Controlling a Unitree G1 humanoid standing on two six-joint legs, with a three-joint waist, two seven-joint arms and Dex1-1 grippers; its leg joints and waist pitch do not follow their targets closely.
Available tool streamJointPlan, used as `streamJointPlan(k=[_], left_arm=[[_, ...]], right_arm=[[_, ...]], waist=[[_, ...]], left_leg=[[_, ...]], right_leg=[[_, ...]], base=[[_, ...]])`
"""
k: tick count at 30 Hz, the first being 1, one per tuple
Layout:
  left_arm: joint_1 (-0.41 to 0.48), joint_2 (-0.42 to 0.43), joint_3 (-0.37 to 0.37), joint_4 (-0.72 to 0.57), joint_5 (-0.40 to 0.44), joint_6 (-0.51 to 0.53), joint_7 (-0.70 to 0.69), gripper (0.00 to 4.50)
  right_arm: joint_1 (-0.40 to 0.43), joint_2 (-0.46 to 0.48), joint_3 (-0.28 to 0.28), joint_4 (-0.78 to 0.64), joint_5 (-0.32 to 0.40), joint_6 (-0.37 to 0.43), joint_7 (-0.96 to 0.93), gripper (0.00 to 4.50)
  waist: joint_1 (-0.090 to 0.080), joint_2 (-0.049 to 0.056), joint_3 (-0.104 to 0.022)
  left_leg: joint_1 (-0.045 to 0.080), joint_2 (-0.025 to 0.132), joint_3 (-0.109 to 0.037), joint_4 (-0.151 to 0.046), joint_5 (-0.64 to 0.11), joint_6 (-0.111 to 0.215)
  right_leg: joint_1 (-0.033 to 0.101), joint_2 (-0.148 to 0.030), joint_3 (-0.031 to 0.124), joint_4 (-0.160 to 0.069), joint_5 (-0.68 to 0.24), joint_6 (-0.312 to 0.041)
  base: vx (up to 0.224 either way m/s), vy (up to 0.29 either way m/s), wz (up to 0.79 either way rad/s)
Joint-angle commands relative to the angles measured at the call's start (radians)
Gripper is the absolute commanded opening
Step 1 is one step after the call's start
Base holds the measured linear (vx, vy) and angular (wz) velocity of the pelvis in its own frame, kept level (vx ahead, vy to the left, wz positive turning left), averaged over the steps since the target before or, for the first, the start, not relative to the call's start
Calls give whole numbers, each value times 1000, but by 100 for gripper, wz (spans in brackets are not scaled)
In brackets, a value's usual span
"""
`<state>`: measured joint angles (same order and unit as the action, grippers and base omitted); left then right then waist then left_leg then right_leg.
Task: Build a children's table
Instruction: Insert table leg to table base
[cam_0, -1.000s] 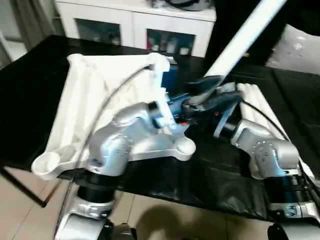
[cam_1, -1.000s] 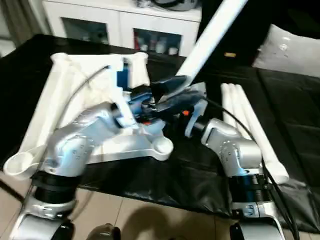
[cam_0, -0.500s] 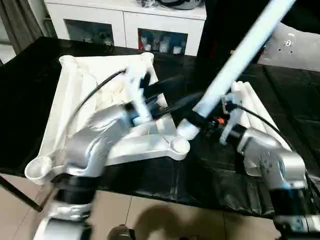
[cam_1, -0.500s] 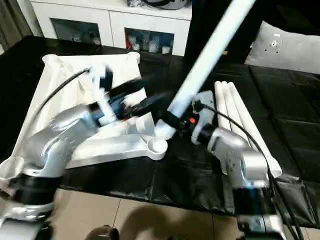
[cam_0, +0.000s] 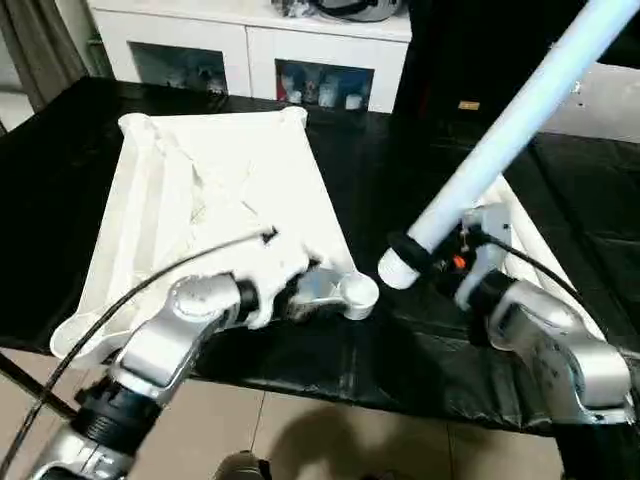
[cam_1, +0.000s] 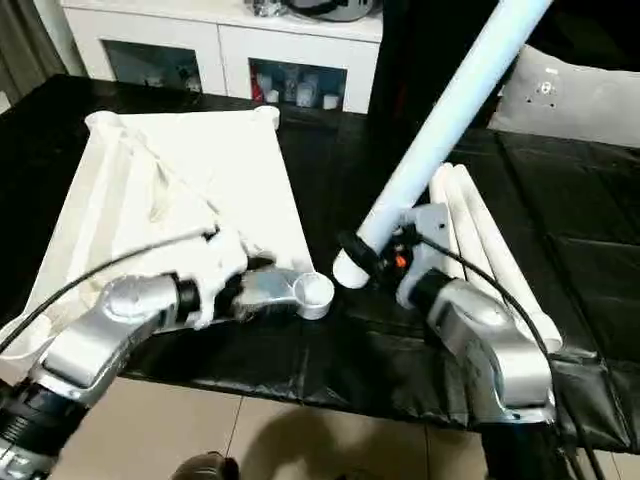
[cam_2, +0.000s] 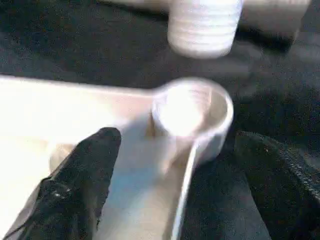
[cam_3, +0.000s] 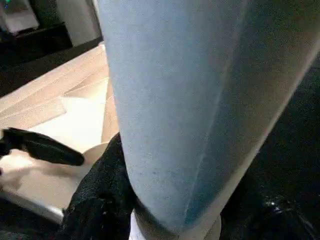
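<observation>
Left claw (cam_2: 165, 165): wide open, holding nothing; its two black fingers straddle the near corner of the table top, one finger (cam_2: 85, 175) over the ribbed inside, the other outside the rim above the black cover.
Corner socket (cam_0: 357, 293): just ahead of the left claw, between its fingers; round, hollow, ridged inside, with no leg in it.
Right claw (cam_0: 425, 255): closed around the thick end of one leg, gripping it just above the end.
Held leg (cam_0: 500, 140): slants up and away from the right claw; its ribbed lower end (cam_2: 204, 27) hangs close to the socket, to the right claw's side of it, and not in it, apart from the rim as far as the pictures show.
Table top (cam_0: 210, 190): lies underside up on the tabletop, stretching from the left claw away toward the cabinets; the far corner sockets that can be seen look empty too.
Spare legs (cam_1: 480, 240): lie side by side on the cover just beyond the right claw, part hidden by the arm; I cannot count them for certain.
Tabletop (cam_0: 400, 190): black cover, carrying all the parts.
Cabinets (cam_0: 250, 60): white with glass doors, farthest off.
Progress: early, by my reading; no leg is seated yet, and the first is about to be lined up.
Left to do: bring this leg into the socket and fix it, then fit the rest and turn the table upright.
</observation>
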<state>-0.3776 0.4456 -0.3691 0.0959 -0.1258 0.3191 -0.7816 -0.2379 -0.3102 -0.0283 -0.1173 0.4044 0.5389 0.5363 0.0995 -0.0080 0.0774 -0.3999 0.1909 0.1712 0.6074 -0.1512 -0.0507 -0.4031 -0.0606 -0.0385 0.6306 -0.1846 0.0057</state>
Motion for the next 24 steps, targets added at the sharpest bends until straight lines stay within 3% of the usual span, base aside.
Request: streamJointPlan(k=[1, 5, 13, 17, 20, 22, 24], left_arm=[[-7, 8, -6, 13, 21, -9, -5, 383], [-18, 17, 15, 37, -1, 7, -33, 361], [-47, 39, 12, 114, -2, -27, -125, 289], [-63, 40, 14, 151, 8, -35, -137, 246], [-69, 40, 14, 168, 16, -39, -150, 240], [-72, 39, 14, 173, 17, -37, -159, 203], [-74, 40, 11, 176, 18, -34, -167, 202]], right_arm=[[3, -9, 4, -26, -7, -13, 11, 188], [9, -21, 15, -30, -4, -19, 39, 188], [6, -36, 9, -31, 36, 12, 83, 188], [8, -39, 9, -28, 36, 8, 90, 188], [9, -43, 10, -30, 40, 10, 91, 188], [10, -44, 10, -30, 41, 12, 93, 188], [10, -44, 9, -31, 41, 14, 95, 188]], waist=[[-1, 1, -78], [-3, 2, -78], [-4, 2, -80], [-4, 5, -80], [-5, 7, -79], [-5, 11, -79], [-5, 11, -79]], left_leg=[[31, 31, -14, -82, -327, -60], [32, 31, -13, -81, -331, -54], [31, 30, -11, -80, -303, -45], [32, 31, -12, -80, -315, -50], [34, 31, -13, -81, -328, -52], [34, 31, -14, -81, -337, -55], [35, 31, -14, -81, -343, -55]], right_leg=[[27, -71, 38, -96, -392, -103], [27, -71, 38, -94, -371, -130], [29, -70, 38, -88, -316, -152], [31, -73, 38, -89, -330, -154], [30, -73, 38, -90, -339, -157], [29, -73, 38, -91, -351, -154], [29, -73, 38, -92, -358, -154]], base=[[0, 0, 0], [0, 0, 0], [0, 0, 0], [0, 0, 0], [0, 0, 0], [0, 0, 0], [0, 0, 0]])
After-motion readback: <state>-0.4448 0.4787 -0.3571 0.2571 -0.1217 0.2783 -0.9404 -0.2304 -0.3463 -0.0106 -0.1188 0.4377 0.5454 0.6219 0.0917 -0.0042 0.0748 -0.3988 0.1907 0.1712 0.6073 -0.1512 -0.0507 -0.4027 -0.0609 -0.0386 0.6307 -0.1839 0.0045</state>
